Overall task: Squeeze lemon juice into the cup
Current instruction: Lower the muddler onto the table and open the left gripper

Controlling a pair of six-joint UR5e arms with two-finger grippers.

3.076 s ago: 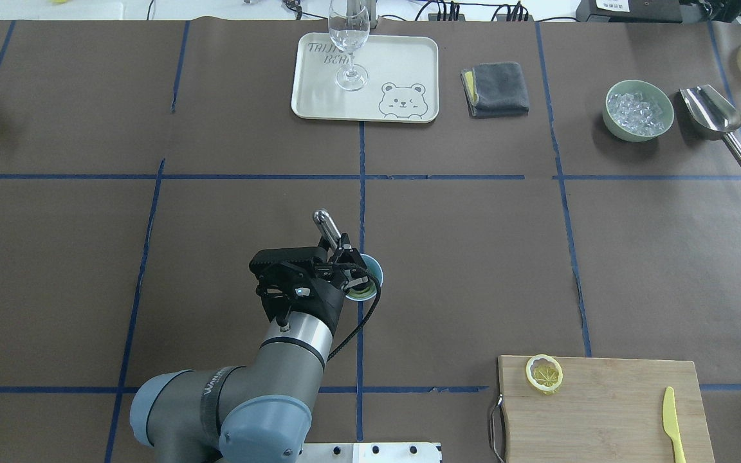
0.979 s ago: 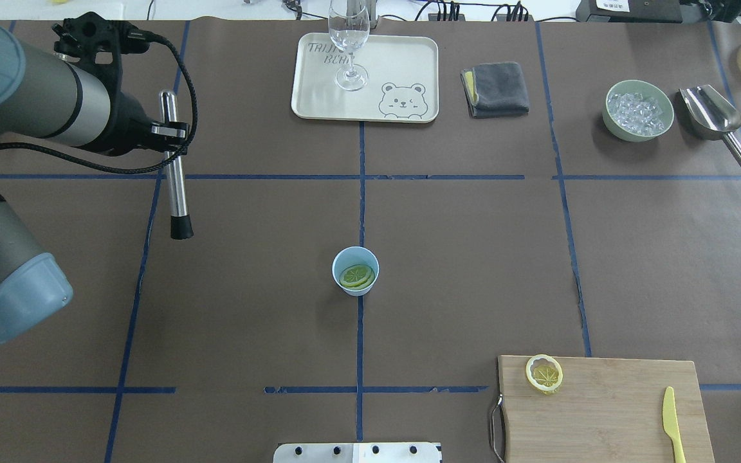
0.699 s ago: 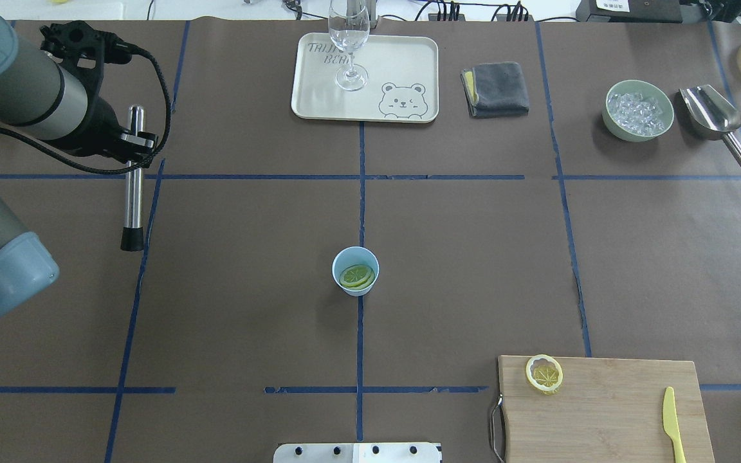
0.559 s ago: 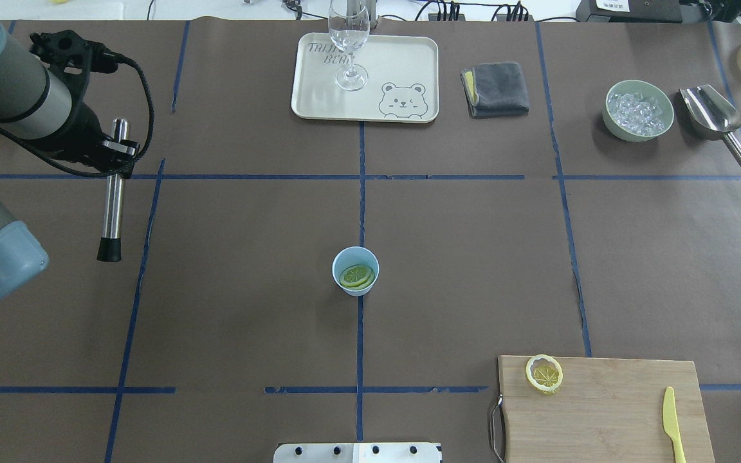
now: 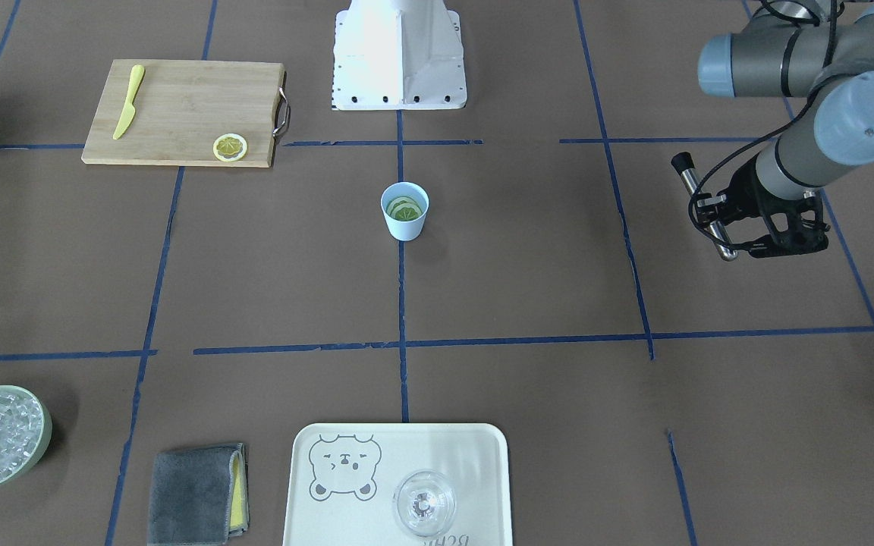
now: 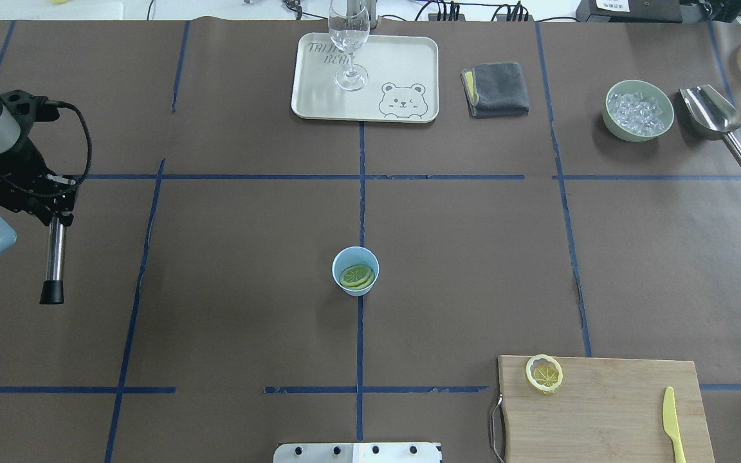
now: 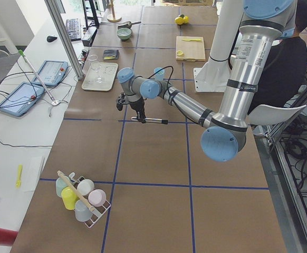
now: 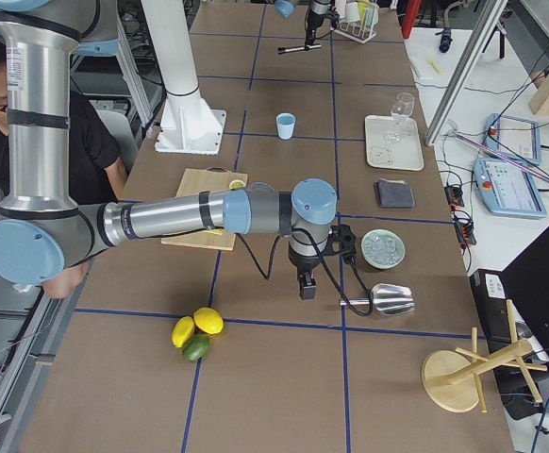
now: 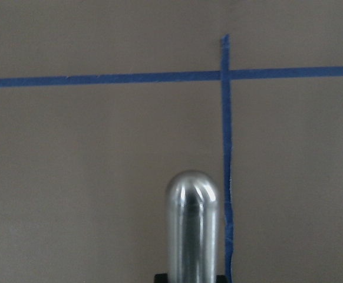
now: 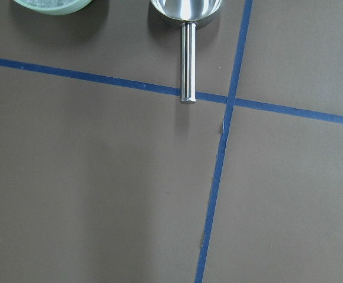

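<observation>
The light-blue cup point(image 6: 365, 259) stands at the table's middle, with lemon slices point(image 6: 356, 276) lying inside; both also show in the front view, cup point(image 5: 405, 224) and slices point(image 5: 404, 207). Another lemon slice point(image 6: 543, 373) lies on the cutting board point(image 6: 608, 418). My left gripper point(image 6: 56, 215) is far left of the cup, shut on a steel muddler point(image 6: 55, 257) with a black tip, held above the table. The muddler's rounded end shows in the left wrist view point(image 9: 192, 230). My right gripper point(image 8: 305, 283) shows only in the exterior right view; I cannot tell its state.
A tray point(image 6: 402, 64) with a wine glass point(image 6: 348, 38), a grey cloth point(image 6: 494, 89), a green bowl of ice point(image 6: 639, 109) and a steel scoop point(image 6: 714, 119) line the far side. A yellow knife point(image 6: 669, 421) lies on the board. A cup rack point(image 7: 82, 197) stands at the left end.
My left arm lifted the muddler out of the cup and carried it to the far left, then nearer the robot's side. The cup and lemon slices stayed put.
</observation>
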